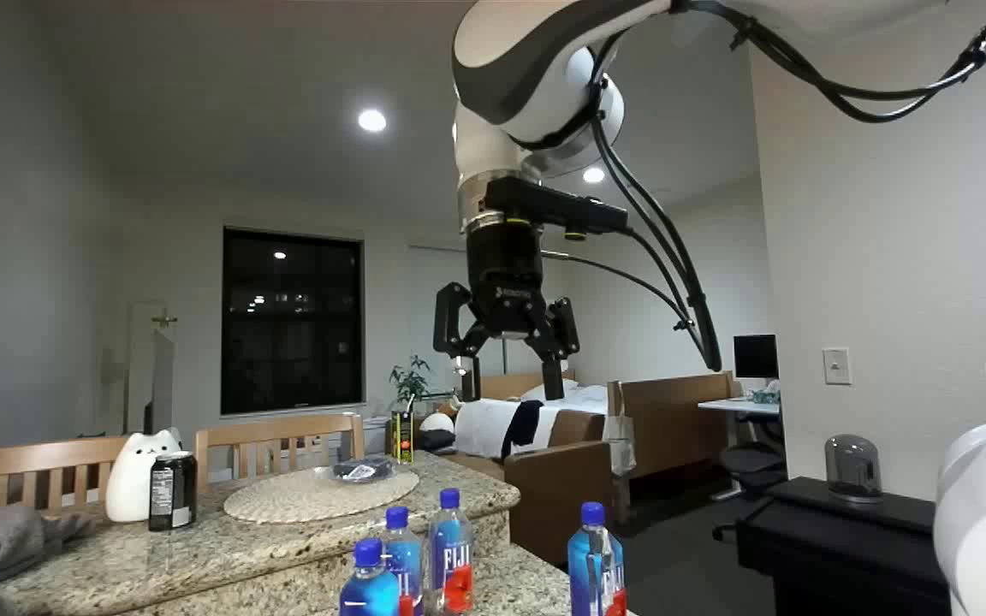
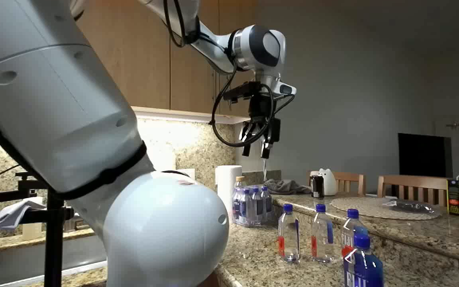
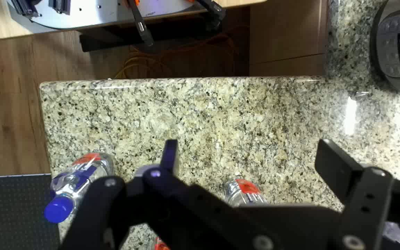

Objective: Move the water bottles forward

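Several clear water bottles with blue caps stand upright on the granite counter (image 3: pixel 203 114). In an exterior view one bottle (image 1: pixel 596 560) stands apart at the right, and others cluster to its left, including a bottle (image 1: pixel 452 547). In an exterior view they form a loose row from a bottle (image 2: pixel 289 235) to a nearer bottle (image 2: pixel 363 265). The wrist view shows a bottle (image 3: pixel 82 177) at lower left and a bottle (image 3: pixel 243 191) partly hidden by the gripper. My gripper (image 1: pixel 512 385) is open and empty, well above the bottles; its fingers (image 3: pixel 250 156) are wide apart.
A pack of bottles (image 2: pixel 251 207) stands by a paper towel roll (image 2: pixel 228 187). The raised ledge holds a black can (image 1: pixel 173 489), a white cat figure (image 1: pixel 129 479), a round mat (image 1: pixel 305 496) and a grey towel (image 2: pixel 287 186). An appliance (image 3: pixel 399 48) sits at the counter's corner.
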